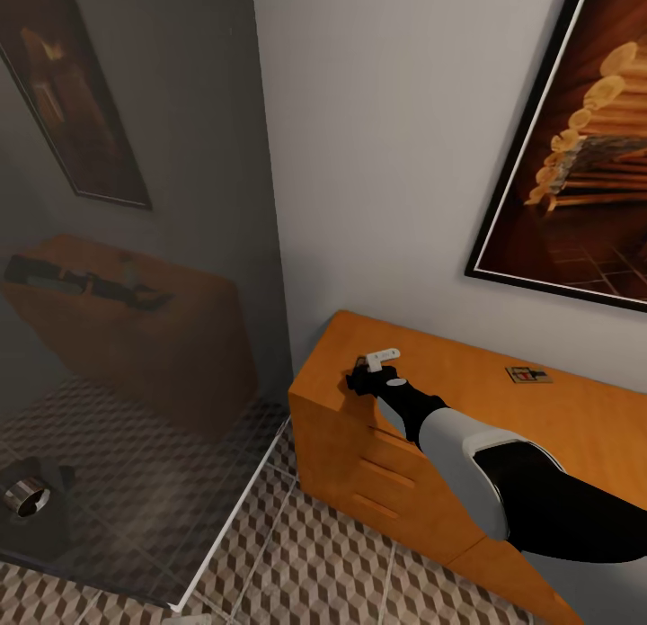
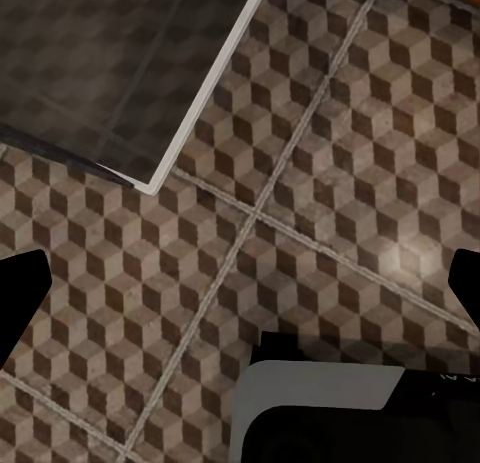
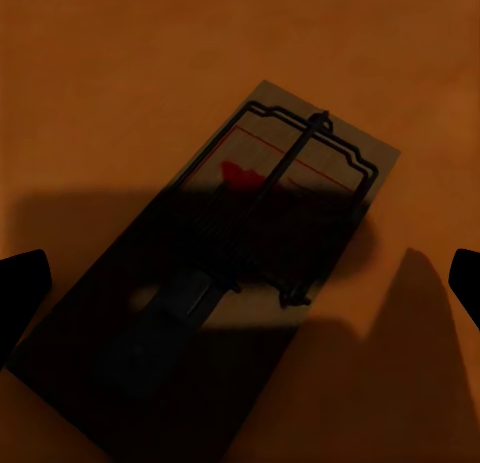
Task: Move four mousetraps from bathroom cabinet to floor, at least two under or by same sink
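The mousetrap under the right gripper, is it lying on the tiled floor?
No, the mousetrap lies on the cabinet's orange wooden top.

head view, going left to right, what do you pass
drain → glass panel → right claw over the cabinet → mousetrap → picture
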`<state>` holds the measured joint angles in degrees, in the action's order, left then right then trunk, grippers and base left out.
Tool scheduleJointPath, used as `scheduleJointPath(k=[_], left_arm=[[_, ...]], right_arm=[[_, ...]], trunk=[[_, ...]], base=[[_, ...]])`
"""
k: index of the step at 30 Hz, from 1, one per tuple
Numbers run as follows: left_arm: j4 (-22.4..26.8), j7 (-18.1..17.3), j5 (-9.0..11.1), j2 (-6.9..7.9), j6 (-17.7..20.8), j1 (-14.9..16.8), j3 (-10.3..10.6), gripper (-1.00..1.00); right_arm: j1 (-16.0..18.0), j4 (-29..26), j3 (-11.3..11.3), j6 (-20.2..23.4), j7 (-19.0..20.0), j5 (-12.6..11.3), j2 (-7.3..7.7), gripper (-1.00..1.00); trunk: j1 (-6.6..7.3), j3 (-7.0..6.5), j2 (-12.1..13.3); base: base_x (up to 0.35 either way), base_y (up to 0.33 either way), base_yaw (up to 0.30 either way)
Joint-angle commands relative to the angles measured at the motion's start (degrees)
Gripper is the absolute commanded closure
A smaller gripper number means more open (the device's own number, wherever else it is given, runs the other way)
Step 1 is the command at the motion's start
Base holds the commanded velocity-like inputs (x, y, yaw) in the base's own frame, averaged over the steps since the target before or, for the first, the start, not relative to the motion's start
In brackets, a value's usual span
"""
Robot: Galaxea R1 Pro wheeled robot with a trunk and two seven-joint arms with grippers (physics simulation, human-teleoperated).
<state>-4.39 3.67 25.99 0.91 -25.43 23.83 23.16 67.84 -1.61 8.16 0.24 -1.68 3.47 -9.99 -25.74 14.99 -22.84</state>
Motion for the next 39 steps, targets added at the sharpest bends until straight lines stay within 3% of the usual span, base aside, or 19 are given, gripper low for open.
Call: scheduleJointPath(k=[1, 5, 6, 39], left_arm=[[-0.2, 0.1, 0.2, -0.03, -0.3, 0.1, 0.5, -1.00], [-0.2, 0.1, 0.2, -0.03, -0.3, 0.1, 0.5, -1.00], [-0.2, 0.1, 0.2, -0.03, -0.3, 0.1, 0.5, -1.00], [-0.2, 0.1, 0.2, -0.03, -0.2, 0.1, 0.5, -1.00]], right_arm=[[0.0, 0.2, 0.7, 0.0, -0.1, 0.2, -0.01, -1.00], [0.0, 0.2, 0.7, 0.0, -0.1, 0.2, -0.01, -1.00], [0.0, 0.2, 0.7, 0.0, -0.1, 0.2, -0.01, 1.00], [0.0, -0.2, 0.8, -0.1, 0.1, 0.3, -0.01, 1.00]], trunk=[[-0.04, 0.12, -0.1], [-0.04, 0.12, -0.1], [-0.04, 0.12, -0.1], [-0.04, 0.12, -0.1]], base=[[0.000, 0.000, 0.000], [0.000, 0.000, 0.000], [0.000, 0.000, 0.000], [0.000, 0.000, 0.000]])
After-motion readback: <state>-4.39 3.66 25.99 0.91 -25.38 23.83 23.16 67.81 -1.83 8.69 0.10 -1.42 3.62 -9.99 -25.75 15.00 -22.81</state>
